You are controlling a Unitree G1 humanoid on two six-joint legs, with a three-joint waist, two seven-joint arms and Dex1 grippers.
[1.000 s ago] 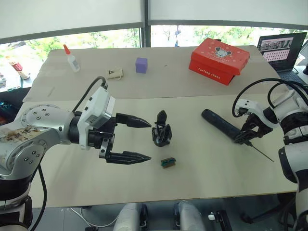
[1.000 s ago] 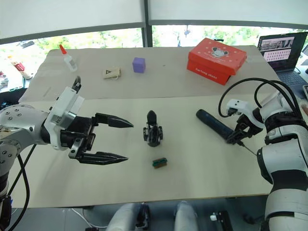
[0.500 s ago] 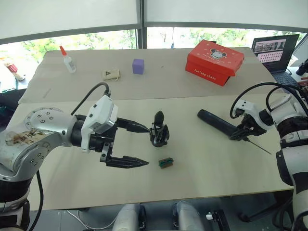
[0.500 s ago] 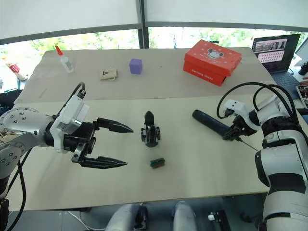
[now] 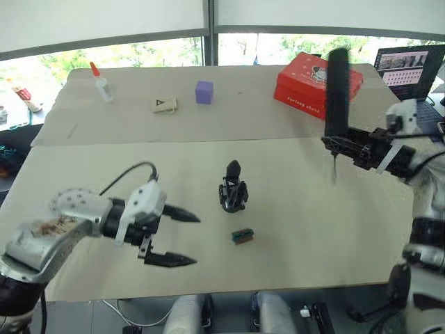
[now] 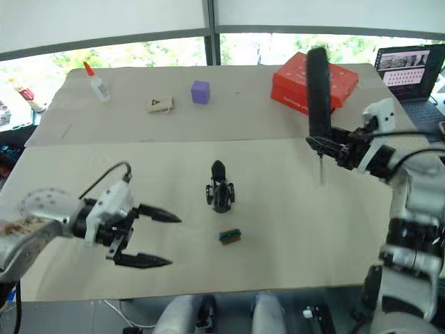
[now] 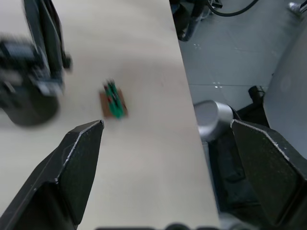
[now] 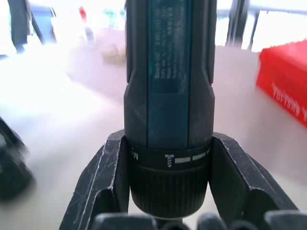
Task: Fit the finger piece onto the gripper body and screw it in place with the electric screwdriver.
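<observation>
Two grippers in play, one loaded. Right gripper (image 8: 168,191): black fingers clamped on the collar of the electric screwdriver (image 5: 337,90), held upright above the right half of the table (image 5: 313,229), thin metal bit pointing down, clear of the surface. Left gripper (image 5: 182,238): fingers spread wide, holding nothing, low over the near left of the table.

Gripper body (image 5: 234,188): small black assembly standing at table centre, round dark base, bracket parts, one pointed finger rising from the top; untouched by either arm. A separate loose finger piece cannot be made out; whether the upright blade is already seated I cannot tell.

Small block (image 5: 242,236): green and brown, flat on the table just in front of the body, between it and the near edge.

Handling note, as judgement: the driver sits well to the right of the body and must travel across while kept vertical. The body is light and will likely skid or tip under bit pressure, so the free left gripper should steady its base first. A bit this thin wants a slow descent, square to the screw head.

Materials: screwdriver barrel smooth, matt, dark cylinder with printed lettering and a screw symbol on the collar; table pale, bare, matt; gripper fingers hard, black, tapered to points.

Also present, far side: red box (image 5: 316,85), purple cube (image 5: 204,92), glue bottle (image 5: 101,83), laptop (image 5: 407,69).
</observation>
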